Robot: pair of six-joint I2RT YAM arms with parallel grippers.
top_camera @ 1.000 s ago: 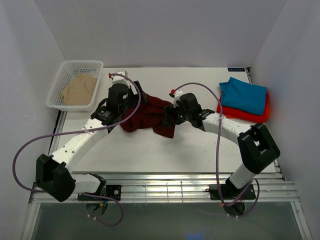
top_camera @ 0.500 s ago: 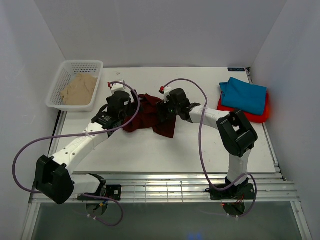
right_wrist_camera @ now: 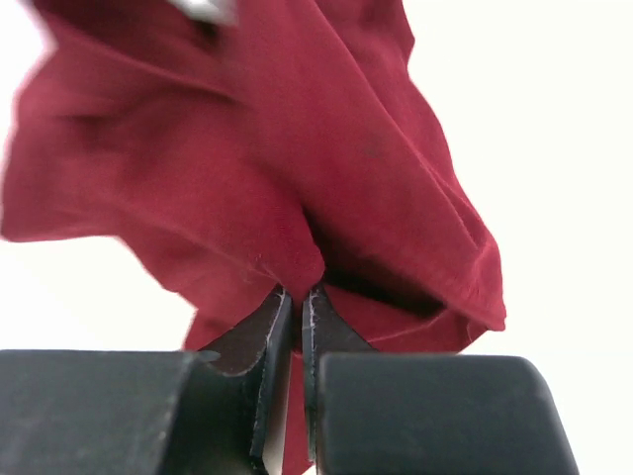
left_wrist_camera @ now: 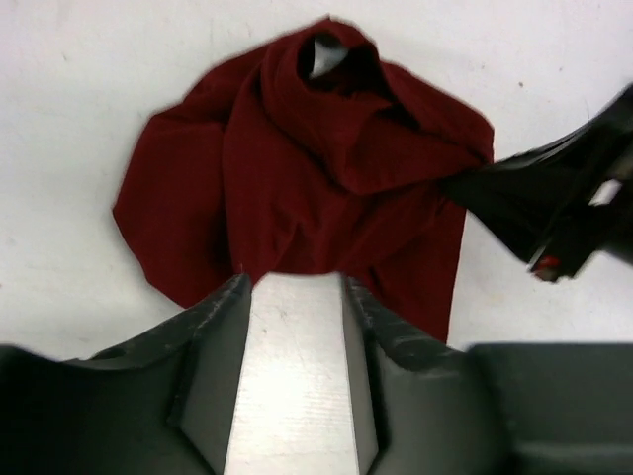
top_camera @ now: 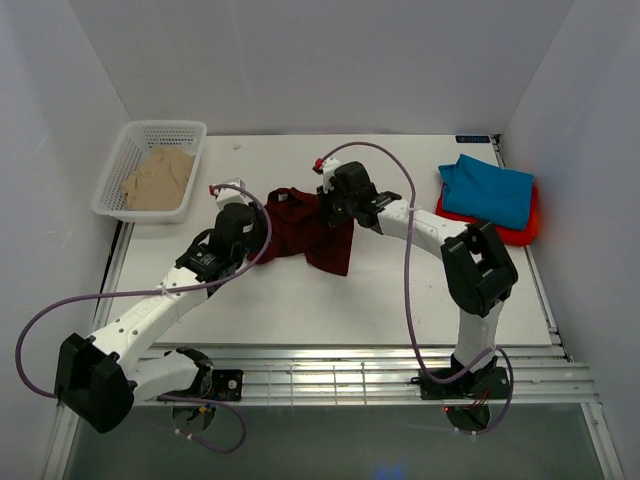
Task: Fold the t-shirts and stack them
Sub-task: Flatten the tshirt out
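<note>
The dark maroon t-shirt (top_camera: 305, 232) lies crumpled at mid-table. My right gripper (right_wrist_camera: 298, 293) is shut on a fold of the maroon t-shirt (right_wrist_camera: 297, 148) at its far right edge, shown from above as the right gripper (top_camera: 333, 205). The left gripper (left_wrist_camera: 294, 282) is open just short of the shirt's near-left edge, with only bare table between its fingers (left_wrist_camera: 220, 309); the maroon t-shirt (left_wrist_camera: 316, 178) lies ahead of it. From overhead, my left gripper (top_camera: 250, 228) sits at the shirt's left side. At the right, a teal-blue t-shirt (top_camera: 490, 190) rests on a red-orange one (top_camera: 520, 235). A beige t-shirt (top_camera: 158, 178) lies in the basket.
A white mesh basket (top_camera: 125, 150) stands at the table's far left corner. The folded stack lies against the right wall. Purple cables loop from both arms over the table. A slatted rail (top_camera: 330, 375) runs along the near edge.
The right gripper moved left and farther back onto the shirt's top edge and shut on it. My left arm drew back toward me and its jaws narrowed.
</note>
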